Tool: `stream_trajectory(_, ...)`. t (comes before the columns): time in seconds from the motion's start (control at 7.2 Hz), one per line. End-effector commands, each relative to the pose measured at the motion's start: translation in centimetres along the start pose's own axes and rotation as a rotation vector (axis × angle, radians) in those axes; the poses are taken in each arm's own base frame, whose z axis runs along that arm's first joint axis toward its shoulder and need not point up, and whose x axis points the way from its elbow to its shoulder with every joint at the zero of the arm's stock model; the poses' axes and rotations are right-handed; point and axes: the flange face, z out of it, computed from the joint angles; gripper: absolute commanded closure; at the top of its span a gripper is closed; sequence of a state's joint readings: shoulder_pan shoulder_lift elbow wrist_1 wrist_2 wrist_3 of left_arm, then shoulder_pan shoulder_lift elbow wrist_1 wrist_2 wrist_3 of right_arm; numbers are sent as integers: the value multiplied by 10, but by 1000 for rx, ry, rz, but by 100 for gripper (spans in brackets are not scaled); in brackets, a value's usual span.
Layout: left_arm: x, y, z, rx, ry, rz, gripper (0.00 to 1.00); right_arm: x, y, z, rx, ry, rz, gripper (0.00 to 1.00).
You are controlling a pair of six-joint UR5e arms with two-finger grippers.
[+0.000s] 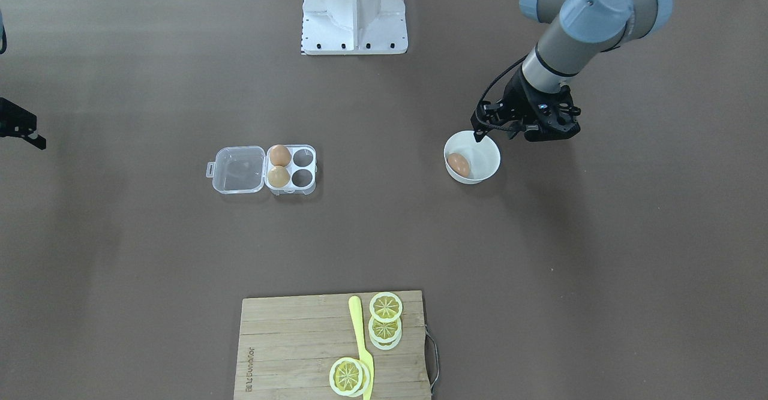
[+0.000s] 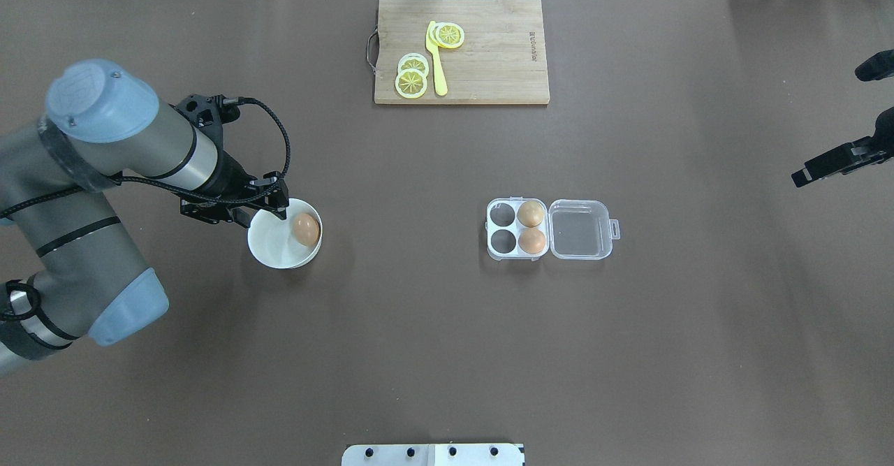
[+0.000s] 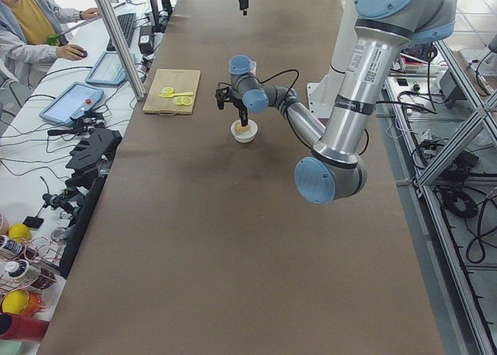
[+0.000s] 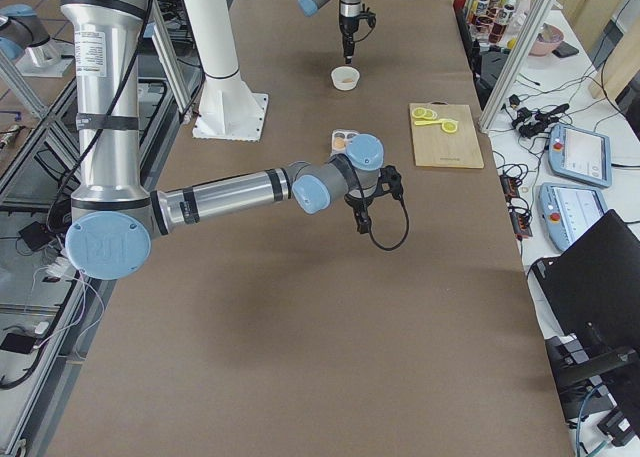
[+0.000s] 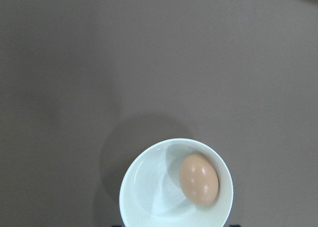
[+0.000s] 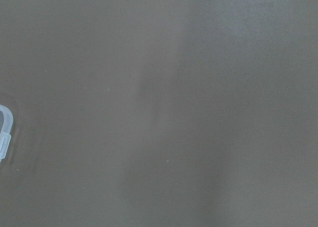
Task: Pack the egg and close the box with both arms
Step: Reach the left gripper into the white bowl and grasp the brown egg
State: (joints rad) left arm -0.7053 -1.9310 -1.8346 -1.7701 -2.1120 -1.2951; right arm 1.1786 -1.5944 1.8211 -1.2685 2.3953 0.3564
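Overhead and front cameras face oppositely, sharing the box (image 1: 240, 170).

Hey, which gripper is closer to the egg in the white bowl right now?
Left. The left gripper hangs over the white bowl's rim, just beside the egg. The right gripper is far away, out beyond the open lid of the box.
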Motion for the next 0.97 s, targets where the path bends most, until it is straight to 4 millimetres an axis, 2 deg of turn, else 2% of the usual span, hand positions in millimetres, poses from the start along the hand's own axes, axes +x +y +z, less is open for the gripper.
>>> stream_trajectory(0.0,13,8,27,-29,-16,-31,38,-5,-1,3,-1,-1,-5,1)
stream_trajectory(0.14,20,5,38,-35,-20,-41,37,-5,-1,4,-2,-2,-6,1)
stream_trajectory(0.42,13,-4,57,-30,9,-38,32,-9,-1,6,-6,-5,-12,1)
stream_trajectory(0.69,11,-6,61,-29,14,-39,41,-10,-1,6,-7,-7,-14,1)
stream_trajectory(0.83,10,-7,64,-29,10,-42,42,-10,-1,5,-5,-7,-15,1)
